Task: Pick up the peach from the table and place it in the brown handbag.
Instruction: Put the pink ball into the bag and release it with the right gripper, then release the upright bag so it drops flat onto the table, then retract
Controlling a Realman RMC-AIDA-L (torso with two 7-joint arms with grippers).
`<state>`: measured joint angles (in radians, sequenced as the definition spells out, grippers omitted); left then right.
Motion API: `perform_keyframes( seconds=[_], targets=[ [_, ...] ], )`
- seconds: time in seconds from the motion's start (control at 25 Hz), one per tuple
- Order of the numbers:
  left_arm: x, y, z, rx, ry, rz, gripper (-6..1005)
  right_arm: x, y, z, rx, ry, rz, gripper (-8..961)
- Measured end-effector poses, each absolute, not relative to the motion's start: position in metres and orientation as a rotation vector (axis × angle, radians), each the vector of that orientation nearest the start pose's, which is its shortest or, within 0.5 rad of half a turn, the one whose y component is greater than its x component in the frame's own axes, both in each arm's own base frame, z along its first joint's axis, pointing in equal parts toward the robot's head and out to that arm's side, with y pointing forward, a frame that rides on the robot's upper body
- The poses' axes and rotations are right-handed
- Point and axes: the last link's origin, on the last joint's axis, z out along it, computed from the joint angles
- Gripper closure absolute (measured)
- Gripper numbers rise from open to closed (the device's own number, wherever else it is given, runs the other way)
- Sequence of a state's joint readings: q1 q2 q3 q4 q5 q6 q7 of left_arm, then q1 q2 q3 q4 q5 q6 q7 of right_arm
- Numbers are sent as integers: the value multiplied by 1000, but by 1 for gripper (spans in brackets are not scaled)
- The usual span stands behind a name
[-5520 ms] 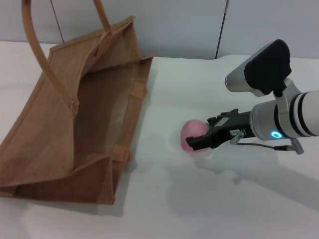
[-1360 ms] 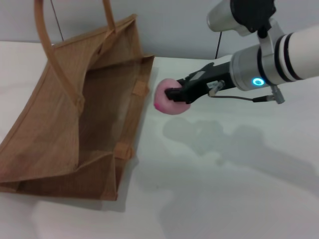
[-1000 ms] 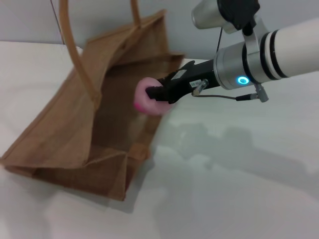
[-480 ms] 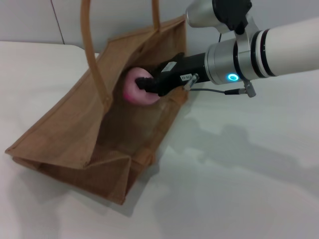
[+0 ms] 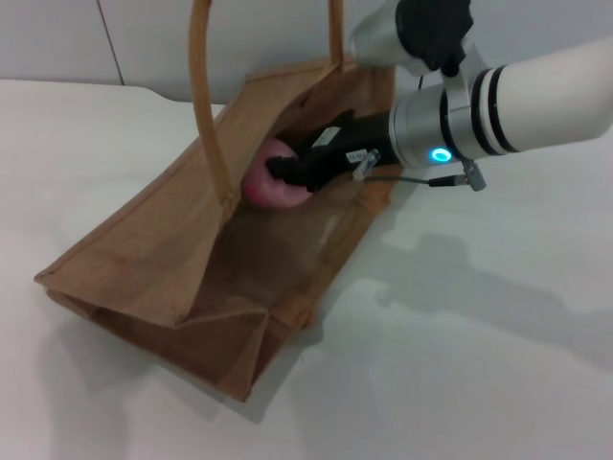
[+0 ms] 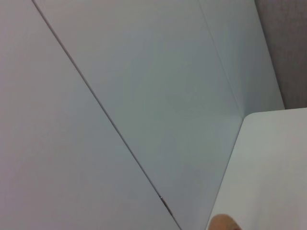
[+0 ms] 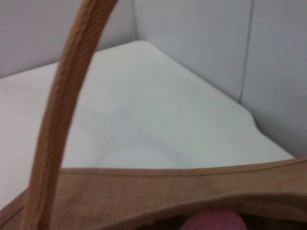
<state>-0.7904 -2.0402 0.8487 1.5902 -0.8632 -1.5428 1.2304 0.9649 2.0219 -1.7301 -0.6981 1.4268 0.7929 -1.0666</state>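
Deeper than half a second ago, the peach (image 5: 271, 182) now sits inside the mouth of the brown handbag (image 5: 144, 259).

The right gripper (image 5: 283, 171) keeps its jaws closed on the peach, which fills the space between them and hangs above the bag floor, so I judge it is held until low enough to drop safely. Around the jaws stand the bag walls, one handle (image 5: 209, 105) arching just beside. The bag also has slid on the table (image 5: 498, 364).

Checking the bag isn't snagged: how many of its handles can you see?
2. Near handle arches up over the brown handbag, beside the peach held by the right gripper; far handle rises behind the gripper.
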Motion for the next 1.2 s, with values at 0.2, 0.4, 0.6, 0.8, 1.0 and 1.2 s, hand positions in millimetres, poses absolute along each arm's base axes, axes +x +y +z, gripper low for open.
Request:
perform_keyframes(
  seconds=[0.2, 0.4, 0.6, 0.8, 1.0, 1.2],
  targets=[
    [-69, 403, 138, -2470, 64, -179, 780, 86, 421, -100, -2795, 489, 183, 658],
    [-70, 403, 138, -2469, 60, -179, 775, 86, 421, -101, -2791, 486, 185, 559],
    [-71, 404, 139, -2462, 56, -180, 769, 87, 421, -102, -2794, 495, 181, 448],
    [-75, 404, 140, -2457, 42, -178, 764, 89, 422, -100, -2790, 507, 180, 337],
    [-84, 404, 143, -2441, 10, -168, 758, 93, 422, -97, -2793, 536, 169, 113],
    [-102, 405, 152, -2395, -52, -160, 752, 109, 427, -75, -2784, 613, 116, 73]
  ],
)
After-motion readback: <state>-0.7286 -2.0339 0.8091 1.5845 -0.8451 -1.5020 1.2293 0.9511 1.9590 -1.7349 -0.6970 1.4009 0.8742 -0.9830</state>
